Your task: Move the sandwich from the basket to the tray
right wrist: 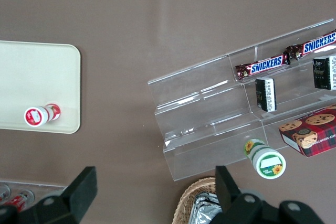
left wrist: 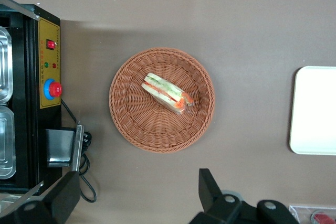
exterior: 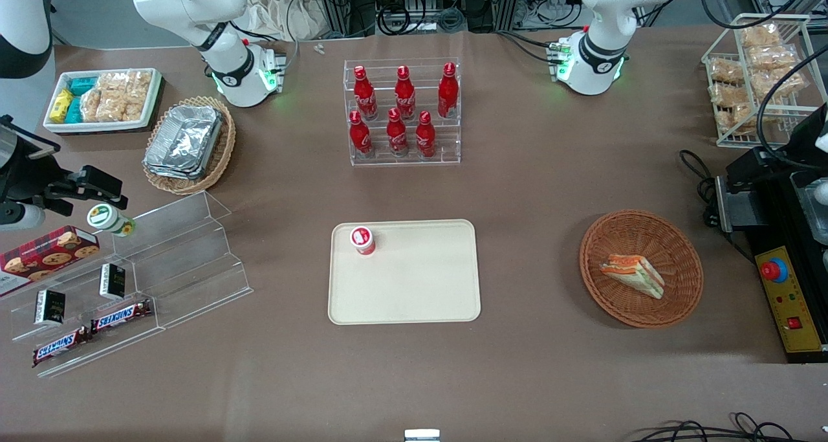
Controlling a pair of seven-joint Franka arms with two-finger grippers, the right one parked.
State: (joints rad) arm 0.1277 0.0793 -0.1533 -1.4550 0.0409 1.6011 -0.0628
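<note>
The sandwich [exterior: 632,275] [left wrist: 167,93], a white-bread wedge with orange and green layers, lies on its side in the round reddish-brown basket [exterior: 686,235] [left wrist: 131,124], toward the working arm's end of the table. The cream tray [exterior: 414,287] [left wrist: 315,114] lies flat at the table's middle, with a small red-and-white bottle [exterior: 363,240] standing in one corner. My gripper [left wrist: 139,176] hangs high over bare table, a little farther from the front camera than the basket. It is open wide, nothing between its fingers [left wrist: 209,187], and it touches neither basket nor sandwich.
A black machine with a yellow panel and red button [exterior: 786,299] [left wrist: 50,88] stands beside the basket at the table's end, with cables [exterior: 695,170] trailing from it. A clear rack of red cola bottles [exterior: 402,115] stands farther from the front camera than the tray. A wire rack of snacks [exterior: 753,73] stands nearby.
</note>
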